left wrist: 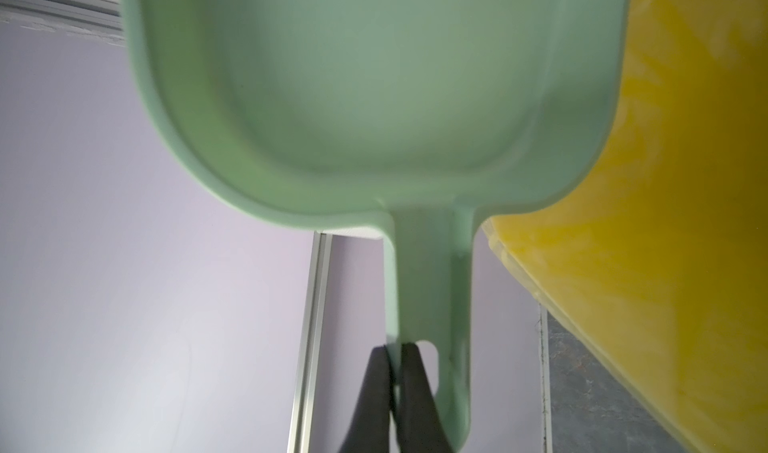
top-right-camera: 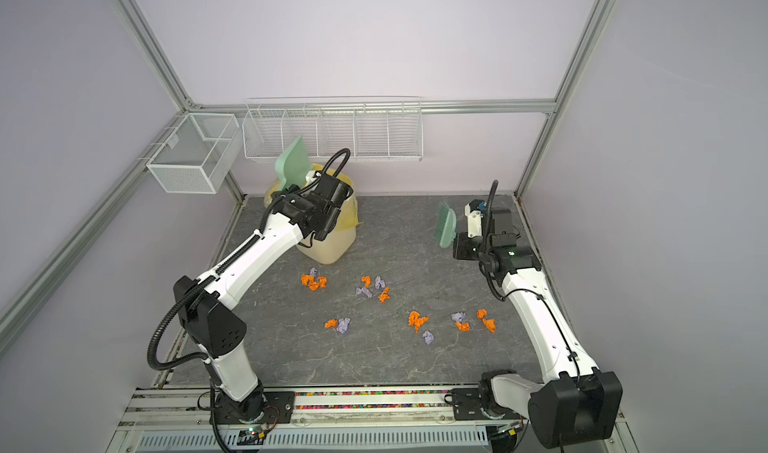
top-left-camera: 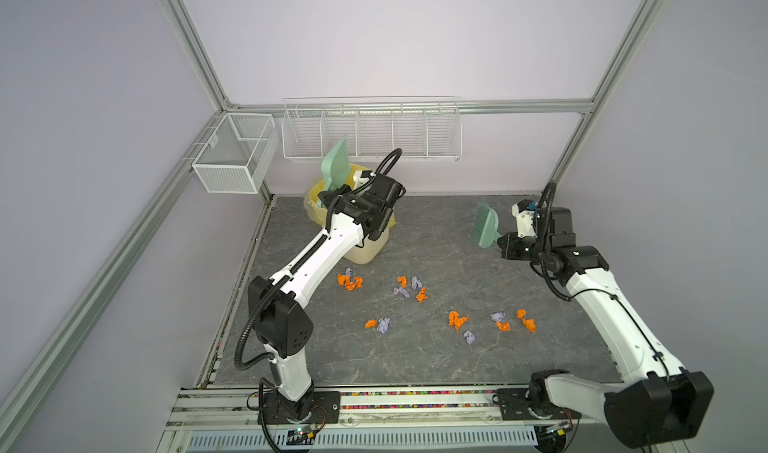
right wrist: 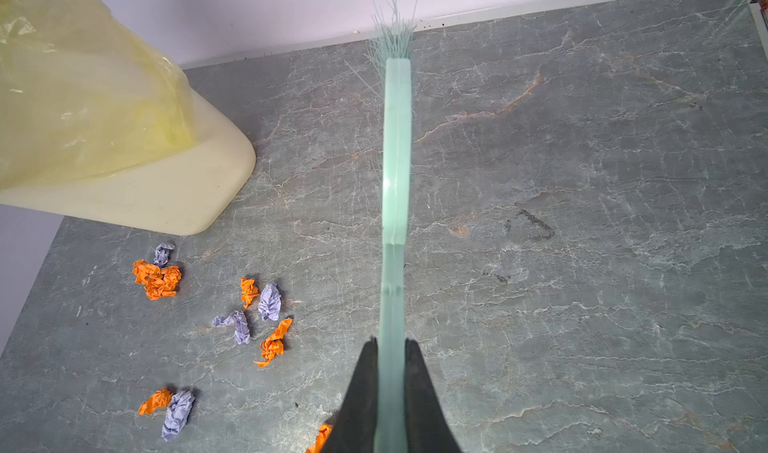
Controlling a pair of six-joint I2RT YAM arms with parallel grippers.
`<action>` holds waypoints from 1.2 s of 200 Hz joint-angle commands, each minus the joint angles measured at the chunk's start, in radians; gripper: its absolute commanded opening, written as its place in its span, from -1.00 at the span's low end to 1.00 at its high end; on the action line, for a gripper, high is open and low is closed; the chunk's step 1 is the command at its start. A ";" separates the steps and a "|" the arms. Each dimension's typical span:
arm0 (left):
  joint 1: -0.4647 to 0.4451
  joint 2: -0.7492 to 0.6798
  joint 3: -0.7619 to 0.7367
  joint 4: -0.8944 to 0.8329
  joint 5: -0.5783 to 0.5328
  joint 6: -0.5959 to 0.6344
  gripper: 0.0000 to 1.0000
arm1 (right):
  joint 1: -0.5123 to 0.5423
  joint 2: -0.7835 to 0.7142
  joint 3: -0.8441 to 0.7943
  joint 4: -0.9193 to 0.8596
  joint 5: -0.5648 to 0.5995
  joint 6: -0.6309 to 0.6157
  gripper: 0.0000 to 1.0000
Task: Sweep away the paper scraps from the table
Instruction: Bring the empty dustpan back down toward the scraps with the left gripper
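Right gripper [right wrist: 391, 345] pinches the brush [right wrist: 397, 147]; left gripper [left wrist: 395, 347] pinches the dustpan [left wrist: 374, 97]. Paper scraps [right wrist: 270, 301] lie below the right fingers [right wrist: 361, 388], probably nearer that arm.

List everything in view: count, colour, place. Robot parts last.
scraps: about fifteen, orange and lavender, scattered mid-table
table: one, dark grey with pale veins, under everything
bin: one, cream, yellow-lined, back left of table
dustpan: one, mint green, raised by the bin
brush: one, mint green, held off the table at back right
wire rack: one, white, on back wall
mesh basket: one, white, on left frame rail
left gripper: one, black, shut on dustpan handle
right gripper: one, black, shut on brush handle
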 commanded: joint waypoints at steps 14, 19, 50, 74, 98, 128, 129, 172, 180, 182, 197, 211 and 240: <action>-0.027 0.026 0.254 -0.278 0.215 -0.261 -1.00 | -0.005 0.011 0.000 0.030 -0.042 0.001 -0.87; -0.029 0.029 0.278 -0.300 0.240 -0.282 -1.00 | -0.005 0.013 0.000 0.029 -0.045 0.002 -0.86; -0.032 0.015 0.362 -0.371 0.393 -0.344 -1.00 | -0.005 0.013 0.002 0.011 -0.044 0.003 -0.87; -0.033 0.022 0.452 -0.434 0.536 -0.413 -1.00 | -0.005 0.004 0.004 -0.001 -0.035 0.013 -0.86; -0.038 0.019 0.486 -0.457 0.659 -0.461 -1.00 | -0.005 0.042 0.058 -0.067 -0.010 0.109 -0.86; -0.059 -0.009 0.443 -0.429 0.825 -0.483 -1.00 | -0.005 0.116 0.151 -0.189 0.002 0.150 -0.86; -0.060 -0.011 0.441 -0.428 0.832 -0.484 -1.00 | -0.005 0.117 0.153 -0.192 0.003 0.150 -0.86; -0.070 -0.106 0.292 -0.323 1.187 -0.523 -1.00 | -0.005 0.082 0.195 -0.281 0.088 0.145 -0.87; -0.070 -0.129 0.237 -0.289 1.224 -0.529 -1.00 | -0.005 0.076 0.203 -0.302 0.095 0.143 -0.87; -0.070 -0.138 0.222 -0.282 1.234 -0.530 -1.00 | -0.005 0.075 0.204 -0.307 0.096 0.142 -0.87; -0.070 -0.176 0.124 -0.222 1.298 -0.538 -1.00 | -0.005 0.071 0.213 -0.343 0.096 0.143 -0.87; -0.071 -0.207 0.043 -0.180 1.344 -0.543 -1.00 | -0.005 0.066 0.215 -0.365 0.091 0.147 -0.86; -0.072 -0.270 -0.108 -0.096 1.448 -0.555 -1.00 | -0.005 0.052 0.208 -0.438 0.095 0.145 -0.87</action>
